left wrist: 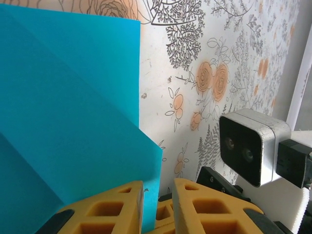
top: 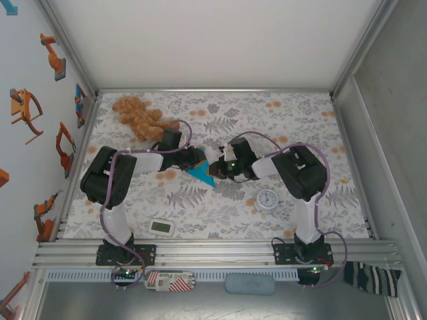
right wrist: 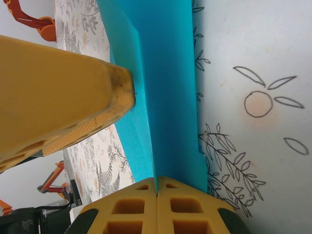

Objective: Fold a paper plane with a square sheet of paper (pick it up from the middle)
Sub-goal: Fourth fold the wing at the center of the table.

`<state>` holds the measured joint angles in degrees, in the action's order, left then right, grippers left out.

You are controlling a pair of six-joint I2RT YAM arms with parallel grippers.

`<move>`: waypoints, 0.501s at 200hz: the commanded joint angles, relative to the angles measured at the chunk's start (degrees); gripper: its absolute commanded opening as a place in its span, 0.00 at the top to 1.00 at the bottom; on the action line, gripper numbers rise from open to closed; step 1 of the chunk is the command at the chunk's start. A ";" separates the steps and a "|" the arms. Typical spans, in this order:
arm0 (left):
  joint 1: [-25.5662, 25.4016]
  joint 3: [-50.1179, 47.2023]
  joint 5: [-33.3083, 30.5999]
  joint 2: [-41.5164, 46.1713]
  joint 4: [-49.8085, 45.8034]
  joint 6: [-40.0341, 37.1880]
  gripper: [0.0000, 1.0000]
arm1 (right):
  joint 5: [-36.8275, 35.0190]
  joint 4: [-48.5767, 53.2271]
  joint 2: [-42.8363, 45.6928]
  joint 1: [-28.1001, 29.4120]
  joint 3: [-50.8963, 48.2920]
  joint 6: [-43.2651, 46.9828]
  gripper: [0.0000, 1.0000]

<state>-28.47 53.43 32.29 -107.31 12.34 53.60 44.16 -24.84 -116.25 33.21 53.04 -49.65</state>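
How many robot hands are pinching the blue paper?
1. The left hand has its fingers apart at the blue paper's edge, and the right hand is shut tight on a fold. They meet mid-table, between the teddy bear and the clock.

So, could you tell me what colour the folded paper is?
Plain turquoise-blue folded paper, clearest in the left wrist view.

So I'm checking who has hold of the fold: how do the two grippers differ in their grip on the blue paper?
The right gripper has its yellow fingers pressed fully together, with the blue paper pinched in the seam. The left gripper keeps a narrow gap between its fingers, and the paper's edge runs into that gap. The left gripper meets the paper from the teddy bear side, the right from the clock side. Both have yellow fingers.
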 commanded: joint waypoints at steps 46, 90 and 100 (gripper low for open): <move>-0.05 2.58 -1.07 -1.64 -4.65 -1.16 0.76 | -0.73 6.80 1.24 -0.28 0.49 3.06 0.87; -0.01 3.76 -1.18 -2.33 -6.74 -1.49 0.76 | -0.36 9.99 3.95 -0.25 0.49 5.17 0.82; -0.01 3.79 -1.14 -2.37 -6.89 -1.61 0.76 | -0.30 10.09 4.52 -0.25 0.25 5.26 0.81</move>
<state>-28.47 55.92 31.40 -108.57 7.92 53.36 44.12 -19.25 -113.95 33.19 53.56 -46.44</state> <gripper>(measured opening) 0.241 0.182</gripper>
